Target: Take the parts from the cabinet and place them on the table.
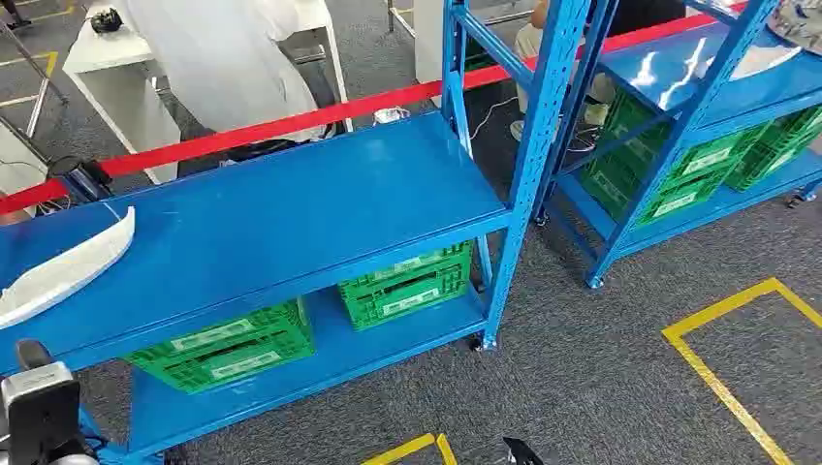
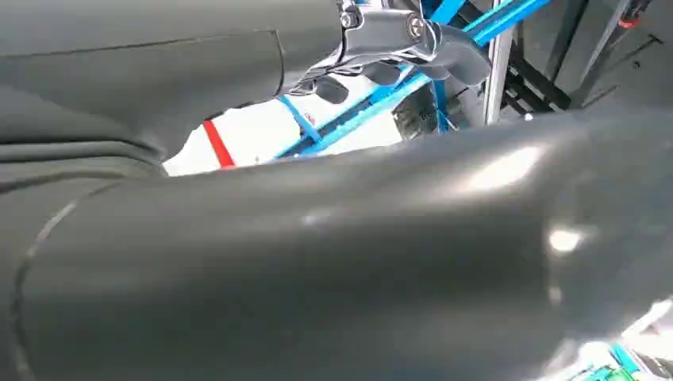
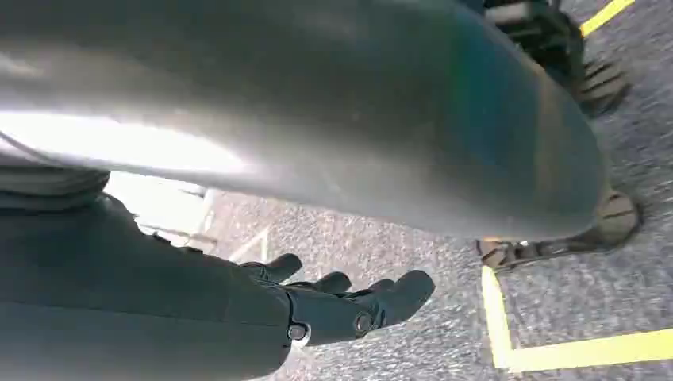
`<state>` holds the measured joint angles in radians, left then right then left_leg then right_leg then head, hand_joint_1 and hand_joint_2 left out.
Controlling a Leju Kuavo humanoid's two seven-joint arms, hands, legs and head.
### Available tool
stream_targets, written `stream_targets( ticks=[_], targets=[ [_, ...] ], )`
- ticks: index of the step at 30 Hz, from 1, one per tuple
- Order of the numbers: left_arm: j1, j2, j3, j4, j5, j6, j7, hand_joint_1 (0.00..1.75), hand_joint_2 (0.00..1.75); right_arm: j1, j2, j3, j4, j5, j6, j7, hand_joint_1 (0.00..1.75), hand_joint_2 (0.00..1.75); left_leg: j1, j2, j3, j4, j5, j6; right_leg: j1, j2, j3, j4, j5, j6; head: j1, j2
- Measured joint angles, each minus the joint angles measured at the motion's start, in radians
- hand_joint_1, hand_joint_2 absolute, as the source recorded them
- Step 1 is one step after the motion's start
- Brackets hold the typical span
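A white part [image 1: 60, 271] lies on the blue cabinet [image 1: 291, 208] top shelf, at its left end. Green crates [image 1: 405, 283] sit below. The right hand [image 3: 341, 305] hangs over grey carpet, fingers apart, empty. The left hand's state cannot be told.

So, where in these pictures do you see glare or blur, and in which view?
Head view: sharp overall, with white glare streaks on the glossy blue upper shelf of the far rack. Left wrist view: the big grey cover is blurred and carries soft highlights. Right wrist view: a bright glare band on the rounded grey thumb; the dark fingers are reasonably clear.
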<state>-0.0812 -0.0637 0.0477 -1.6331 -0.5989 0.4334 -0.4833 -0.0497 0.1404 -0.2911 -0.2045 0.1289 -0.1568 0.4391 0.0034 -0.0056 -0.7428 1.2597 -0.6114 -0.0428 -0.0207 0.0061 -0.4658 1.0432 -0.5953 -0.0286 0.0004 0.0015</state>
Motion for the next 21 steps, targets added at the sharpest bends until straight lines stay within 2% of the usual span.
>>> stream_targets(
  ticks=[1, 2, 3, 4, 5, 6, 7, 8, 9, 10, 11, 12, 13, 14, 15, 17, 18, 19, 21],
  targets=[
    [0.001, 0.0, 0.0, 0.0, 0.0, 0.0, 0.0, 0.0, 0.0, -0.001, 0.0, 0.0, 0.0, 0.0, -0.004, 0.0, 0.0, 0.0, -0.001, 0.0, 0.006, -0.067, 0.049, 0.004, -0.001, 0.001, 0.019, -0.001, -0.015, 0.002, -0.001, 0.0],
    [0.003, 0.0, 0.001, -0.002, -0.001, 0.0, -0.002, 0.0, 0.0, -0.001, 0.0, 0.0, 0.0, 0.0, -0.006, 0.0, 0.0, 0.0, -0.001, 0.0, 0.012, -0.139, 0.131, 0.01, -0.001, 0.0, 0.036, -0.004, -0.028, 0.005, 0.0, 0.0],
    [0.006, 0.0, 0.002, -0.001, -0.002, 0.0, -0.002, 0.0, 0.0, 0.001, 0.0, 0.0, 0.001, 0.0, -0.006, 0.0, 0.0, 0.0, -0.003, 0.002, 0.01, -0.207, 0.256, 0.018, -0.001, 0.0, 0.042, -0.007, -0.038, 0.008, -0.002, 0.0],
    [0.011, 0.0, 0.005, 0.0, -0.002, 0.0, -0.002, 0.0, 0.0, -0.001, 0.0, 0.0, 0.001, 0.002, -0.006, -0.008, 0.0, 0.0, -0.009, 0.002, 0.008, -0.203, 0.253, 0.017, 0.0, 0.008, 0.053, -0.008, -0.048, 0.015, -0.003, 0.0],
    [0.016, 0.0, 0.007, -0.001, -0.003, -0.002, -0.003, 0.0, 0.0, -0.003, 0.0, 0.0, 0.001, 0.005, -0.002, -0.016, 0.0, 0.0, -0.013, 0.0, 0.02, -0.2, 0.252, 0.023, 0.002, 0.008, 0.055, -0.014, -0.059, 0.025, -0.001, 0.0],
    [0.016, 0.0, 0.008, -0.005, -0.005, -0.001, -0.006, 0.0, 0.0, -0.003, 0.0, 0.0, 0.001, 0.006, 0.001, -0.014, 0.0, 0.0, -0.015, -0.002, 0.02, -0.196, 0.242, 0.028, -0.003, 0.007, 0.064, -0.028, -0.062, 0.031, -0.003, 0.0],
    [0.015, 0.0, 0.008, -0.008, -0.009, -0.001, -0.009, 0.0, 0.0, -0.006, 0.0, 0.0, 0.001, 0.009, 0.008, -0.014, 0.0, 0.0, -0.016, -0.003, 0.026, -0.201, 0.235, 0.036, 0.001, 0.006, 0.077, -0.045, -0.066, 0.037, -0.002, 0.0],
    [0.018, 0.0, 0.009, -0.013, -0.012, -0.001, -0.011, 0.0, 0.0, -0.007, 0.0, 0.0, 0.0, 0.014, 0.013, -0.007, 0.0, 0.0, -0.005, -0.004, 0.045, -0.219, 0.231, 0.042, -0.004, 0.005, 0.093, -0.051, -0.073, 0.041, -0.002, 0.0],
    [0.019, 0.0, 0.01, -0.014, -0.015, 0.0, -0.014, 0.0, 0.0, -0.009, -0.001, 0.0, 0.0, 0.018, 0.014, -0.003, 0.0, 0.0, -0.008, -0.004, 0.06, -0.228, 0.222, 0.05, -0.002, 0.0, 0.083, -0.021, -0.078, 0.042, 0.0, 0.0],
    [0.019, 0.0, 0.011, -0.013, -0.016, 0.0, -0.014, 0.0, 0.0, -0.011, -0.001, 0.002, 0.0, 0.019, 0.015, -0.003, 0.0, 0.0, -0.008, -0.004, 0.071, -0.232, 0.216, 0.058, 0.0, -0.001, 0.04, 0.045, -0.101, 0.042, 0.001, 0.0],
    [0.022, 0.0, 0.011, -0.013, -0.021, 0.0, -0.015, 0.0, 0.0, -0.011, -0.001, 0.003, 0.0, 0.022, 0.015, -0.007, 0.0, 0.0, -0.009, -0.006, 0.08, -0.233, 0.206, 0.061, 0.001, -0.001, -0.025, 0.14, -0.131, 0.041, 0.002, 0.0],
    [0.026, 0.0, 0.011, -0.013, -0.022, 0.0, -0.017, 0.0, 0.0, -0.01, 0.0, 0.003, 0.0, 0.022, 0.014, -0.008, 0.0, 0.0, -0.01, -0.01, 0.088, -0.233, 0.197, 0.063, 0.004, -0.001, -0.086, 0.219, -0.148, 0.041, 0.004, 0.0],
    [0.029, 0.0, 0.011, -0.011, -0.024, -0.003, -0.016, 0.0, 0.0, -0.007, 0.0, 0.003, 0.0, 0.024, 0.013, -0.007, 0.0, 0.0, -0.012, -0.017, 0.099, -0.233, 0.187, 0.064, 0.004, -0.001, -0.139, 0.273, -0.144, 0.041, 0.004, 0.0],
    [0.029, 0.0, 0.012, -0.009, -0.025, -0.006, -0.015, 0.0, 0.0, -0.004, -0.001, 0.003, 0.0, 0.025, 0.013, -0.003, 0.0, 0.0, -0.012, -0.025, 0.11, -0.231, 0.177, 0.064, 0.004, -0.001, -0.169, 0.278, -0.111, 0.041, 0.004, 0.0],
    [0.029, 0.0, 0.012, -0.008, -0.027, -0.009, -0.012, 0.0, 0.0, -0.003, -0.001, 0.003, 0.0, 0.028, 0.012, 0.001, 0.0, 0.0, -0.012, -0.037, 0.124, -0.229, 0.166, 0.062, 0.004, 0.0, -0.177, 0.238, -0.051, 0.041, 0.005, 0.0],
    [0.029, 0.0, 0.012, -0.005, -0.031, -0.015, -0.01, 0.0, 0.0, -0.003, -0.001, 0.003, 0.0, 0.029, 0.011, 0.0, 0.0, 0.0, -0.011, -0.055, 0.149, -0.222, 0.145, 0.057, 0.003, 0.013, -0.151, 0.09, 0.083, 0.039, 0.006, 0.0],
    [0.03, 0.0, 0.012, -0.003, -0.031, -0.015, -0.009, 0.0, 0.0, -0.001, -0.001, 0.003, 0.0, 0.029, 0.011, -0.001, 0.0, 0.0, -0.009, -0.063, 0.146, -0.219, 0.134, 0.052, 0.002, 0.041, -0.139, 0.052, 0.104, 0.034, 0.005, 0.0],
    [0.026, 0.0, 0.012, 0.0, -0.031, -0.015, -0.008, 0.0, 0.0, -0.001, -0.001, 0.003, 0.002, 0.029, 0.012, -0.007, 0.0, 0.0, -0.015, -0.074, 0.152, -0.209, 0.127, 0.043, 0.001, 0.058, -0.134, 0.026, 0.093, 0.033, 0.0, 0.0],
    [0.029, 0.001, 0.013, 0.0, -0.032, -0.018, -0.007, 0.0, 0.0, -0.007, 0.0, 0.004, 0.002, 0.03, 0.012, -0.028, 0.0, 0.0, -0.007, -0.091, 0.147, -0.217, 0.132, 0.031, 0.007, 0.045, -0.126, 0.02, 0.084, 0.022, 0.0, 0.0]
  ],
)
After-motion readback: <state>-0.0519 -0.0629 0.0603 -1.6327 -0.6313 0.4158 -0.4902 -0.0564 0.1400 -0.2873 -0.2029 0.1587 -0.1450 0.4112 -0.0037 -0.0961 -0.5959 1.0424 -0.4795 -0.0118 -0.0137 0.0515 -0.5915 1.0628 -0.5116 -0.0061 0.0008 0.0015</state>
